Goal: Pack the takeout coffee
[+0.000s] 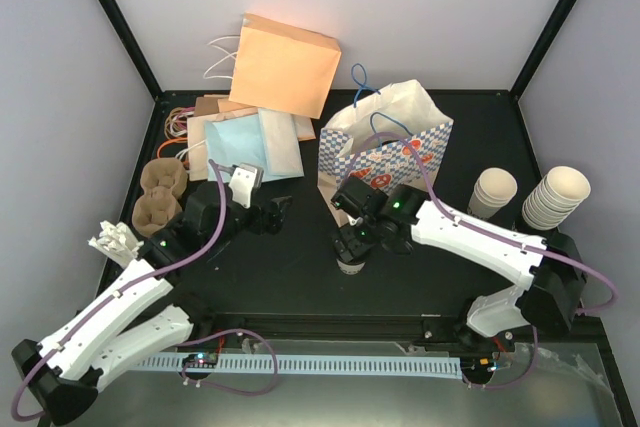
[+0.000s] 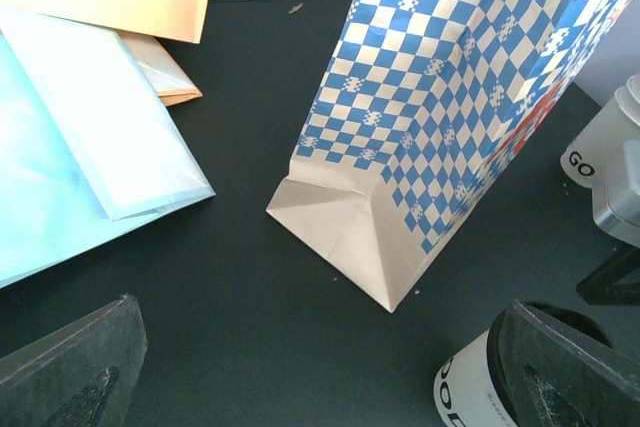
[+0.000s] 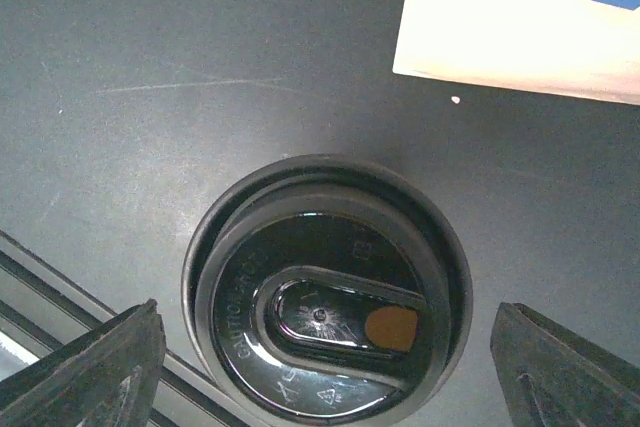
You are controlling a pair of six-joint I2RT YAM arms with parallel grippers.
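The takeout coffee point(image 1: 350, 263) is a white paper cup under a black lid, upright on the black table near the front edge. My right gripper point(image 1: 352, 243) hangs directly above it. In the right wrist view the lid point(image 3: 325, 292) fills the space between the open gripper point(image 3: 330, 377), with a gap on each side. In the left wrist view the cup point(image 2: 462, 395) shows by the right finger point(image 2: 560, 367) of my open, empty left gripper point(image 2: 320, 377). The blue-checked paper bag point(image 1: 385, 152) stands open just behind the cup.
Two stacks of cream cups point(image 1: 493, 192) point(image 1: 555, 197) stand at the right. An orange bag point(image 1: 285, 62), pale blue bags point(image 1: 245, 142) and brown cup carriers point(image 1: 160, 192) lie at the back left. A slotted white rail point(image 1: 330, 362) runs along the front edge.
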